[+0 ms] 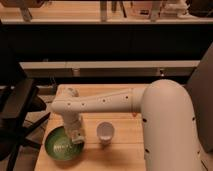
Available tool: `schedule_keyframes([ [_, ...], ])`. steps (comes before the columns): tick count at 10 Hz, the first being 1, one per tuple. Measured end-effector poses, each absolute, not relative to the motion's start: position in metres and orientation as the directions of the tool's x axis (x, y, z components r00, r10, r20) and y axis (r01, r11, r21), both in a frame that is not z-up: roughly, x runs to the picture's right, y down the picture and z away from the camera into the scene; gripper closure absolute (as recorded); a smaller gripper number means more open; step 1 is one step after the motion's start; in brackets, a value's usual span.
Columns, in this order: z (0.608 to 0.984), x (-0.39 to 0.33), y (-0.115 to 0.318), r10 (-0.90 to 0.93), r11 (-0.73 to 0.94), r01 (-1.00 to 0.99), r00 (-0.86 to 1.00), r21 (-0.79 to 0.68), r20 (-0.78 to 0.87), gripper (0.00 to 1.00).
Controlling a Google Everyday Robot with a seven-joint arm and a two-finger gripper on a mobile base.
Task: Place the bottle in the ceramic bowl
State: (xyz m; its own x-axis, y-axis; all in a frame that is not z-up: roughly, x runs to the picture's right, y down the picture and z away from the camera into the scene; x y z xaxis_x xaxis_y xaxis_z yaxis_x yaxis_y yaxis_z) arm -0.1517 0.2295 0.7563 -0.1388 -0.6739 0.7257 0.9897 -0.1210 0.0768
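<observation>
Site: 1 wooden table [125, 152], light in tone, with a dark wall and a pale ledge [110, 64] behind it.

Item 1, the bowl [56, 148]: green, glossy, wide and shallow, with a paler mottled inside. It stands at the table's front left corner, upright.

Item 2, a white cup [104, 132]: small, upright, just right of the bowl and apart from it. It is far narrower than the bowl.

Item 3, the arm [100, 103]: white, with a row of dark dots along its side. It runs from the robot's big rounded body [170, 125] on the right, leftward across the table, then bends down at an elbow above the bowl.

Item 4, the gripper [76, 136]: it hangs pointing down from that elbow, over the bowl's right rim, low and close to the bowl. It sits between the bowl's middle and the cup. It is part open; whether it is grasping anything cannot be told from here.

Item 5, the bottle: it cannot be picked out with any certainty; the space at the gripper's tip is too indistinct to read.

Item 6, a black chair [15, 107]: it stands off the table's left side.
</observation>
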Motion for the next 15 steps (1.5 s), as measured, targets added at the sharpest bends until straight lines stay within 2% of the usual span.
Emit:
schedule_keyframes([
  [2, 0.758, -0.15, 0.229, -0.676, -0.125, 0.989, -0.141, 0.076, 0.724, 0.28],
  [7, 0.759, -0.148, 0.228, -0.677, -0.127, 0.989, -0.141, 0.074, 0.723, 0.37],
  [10, 0.759, -0.142, 0.229, -0.673, -0.12, 0.991, -0.13, 0.067, 0.728, 0.27],
  [11, 0.759, -0.136, 0.229, -0.672, -0.117, 0.991, -0.125, 0.063, 0.73, 0.26],
  [12, 0.76, -0.134, 0.229, -0.672, -0.116, 0.991, -0.123, 0.061, 0.731, 0.3],
  [14, 0.759, -0.136, 0.231, -0.671, -0.117, 0.991, -0.129, 0.068, 0.73, 0.46],
  [15, 0.761, -0.135, 0.231, -0.67, -0.113, 0.992, -0.122, 0.062, 0.732, 0.49],
])
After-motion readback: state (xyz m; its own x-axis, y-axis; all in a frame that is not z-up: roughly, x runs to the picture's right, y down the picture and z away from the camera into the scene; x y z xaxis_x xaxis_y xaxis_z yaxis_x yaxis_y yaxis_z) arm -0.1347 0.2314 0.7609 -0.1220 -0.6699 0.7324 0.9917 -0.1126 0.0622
